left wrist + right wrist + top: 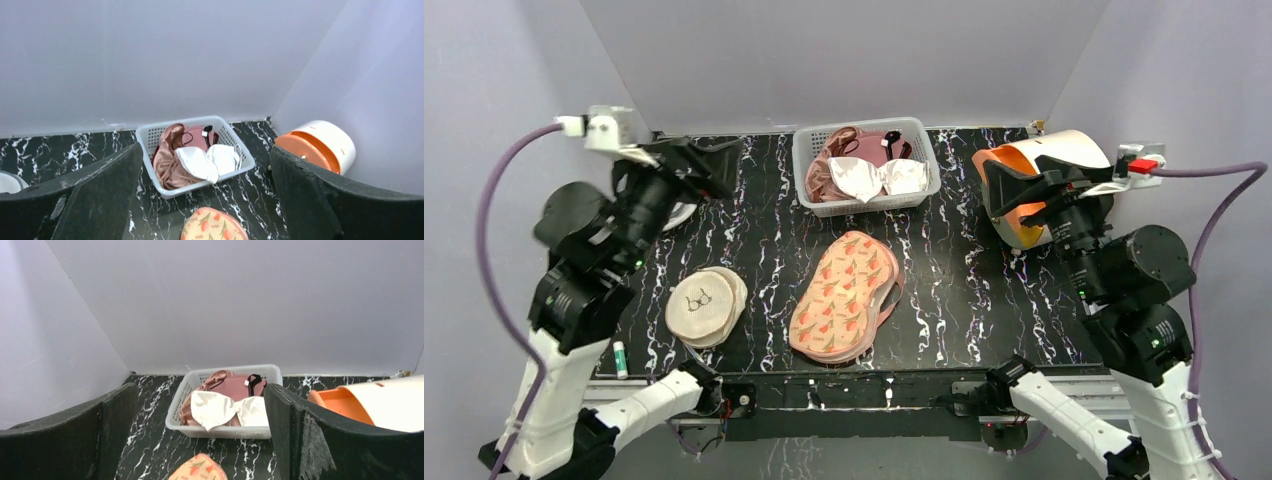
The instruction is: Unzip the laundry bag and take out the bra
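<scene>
Both the left gripper (205, 151) and the right gripper (200, 389) stand wide open, holding and touching nothing.

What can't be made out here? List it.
Top view: laundry bag zip, too small to tell open or shut.
Wrist views: that bag cut off by bottom edge.
Top view: white pouch mostly behind left arm.
Top view: small stick, too small to identify.

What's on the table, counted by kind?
Wash bags: 3 (laundry bag, cream pouch, white pouch)
Garments: 3 (bra, maroon bra, pink garment)
Basket: 1
Orange-white drum: 1
Small tube: 1
Total: 9
</scene>
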Available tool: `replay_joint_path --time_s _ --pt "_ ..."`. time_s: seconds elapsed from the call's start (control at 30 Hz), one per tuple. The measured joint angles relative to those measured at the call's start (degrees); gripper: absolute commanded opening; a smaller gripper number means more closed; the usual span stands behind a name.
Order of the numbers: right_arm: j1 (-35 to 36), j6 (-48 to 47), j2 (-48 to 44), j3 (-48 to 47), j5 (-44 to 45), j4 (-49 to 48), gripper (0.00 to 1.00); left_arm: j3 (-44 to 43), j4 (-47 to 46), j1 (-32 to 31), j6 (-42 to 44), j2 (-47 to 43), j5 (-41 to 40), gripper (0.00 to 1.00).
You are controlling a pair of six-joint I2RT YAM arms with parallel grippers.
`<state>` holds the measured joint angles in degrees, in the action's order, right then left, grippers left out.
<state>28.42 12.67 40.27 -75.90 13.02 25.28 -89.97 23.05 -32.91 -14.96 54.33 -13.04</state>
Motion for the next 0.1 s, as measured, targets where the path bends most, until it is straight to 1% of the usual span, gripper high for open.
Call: replay_joint_path --time_s 0.1 --pt "0.0 -0.7 -0.6 -1.0 0.3 0.2 0.98 -1.4 0.8 0.0 0.8 -3.2 -0.3 0.98"
